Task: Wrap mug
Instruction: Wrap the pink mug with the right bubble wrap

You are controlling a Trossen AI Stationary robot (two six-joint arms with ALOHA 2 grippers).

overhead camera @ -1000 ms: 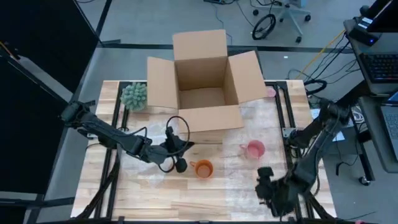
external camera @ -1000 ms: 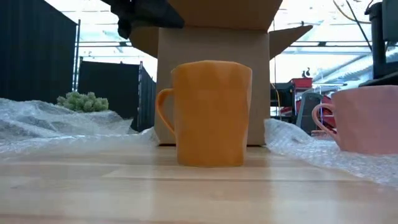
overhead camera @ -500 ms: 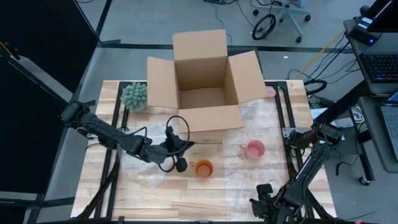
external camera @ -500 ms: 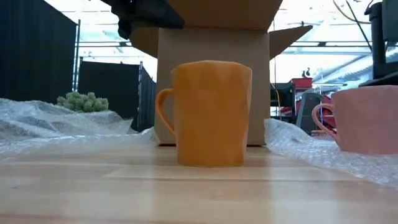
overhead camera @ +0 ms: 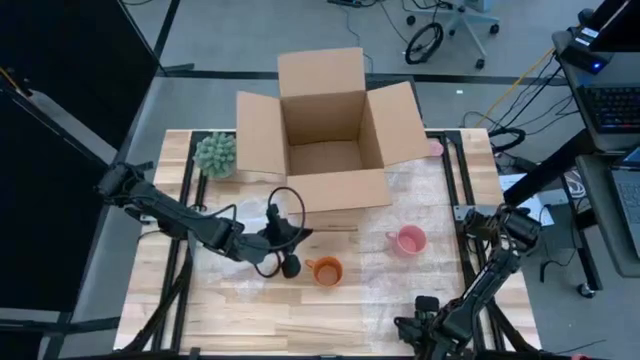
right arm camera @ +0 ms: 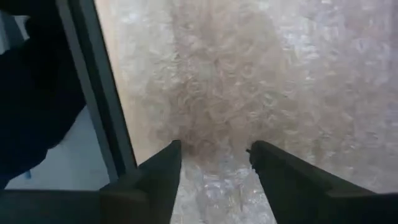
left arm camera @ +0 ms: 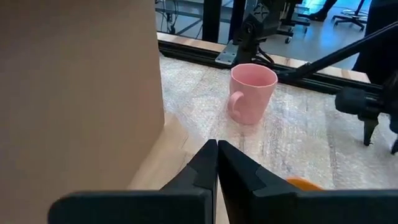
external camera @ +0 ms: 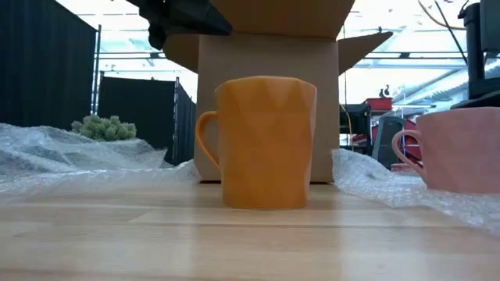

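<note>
Orange mug (overhead camera: 325,270) sits unwrapped mid-bench beside your clenched, empty left gripper (overhead camera: 289,266), while your right gripper (overhead camera: 425,333), fingers apart, has slid back to the near edge, over the bubble wrap (right arm camera: 249,81).

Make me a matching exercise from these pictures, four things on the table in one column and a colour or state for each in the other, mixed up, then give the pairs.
Things:
1. mug beside the left gripper
2. mug on the bubble wrap
3. cardboard box
4. right gripper

States:
A. pink
B. flaps open
C. orange
D. fingers apart over bubble wrap

Pairs: 1-C, 2-A, 3-B, 4-D
</note>
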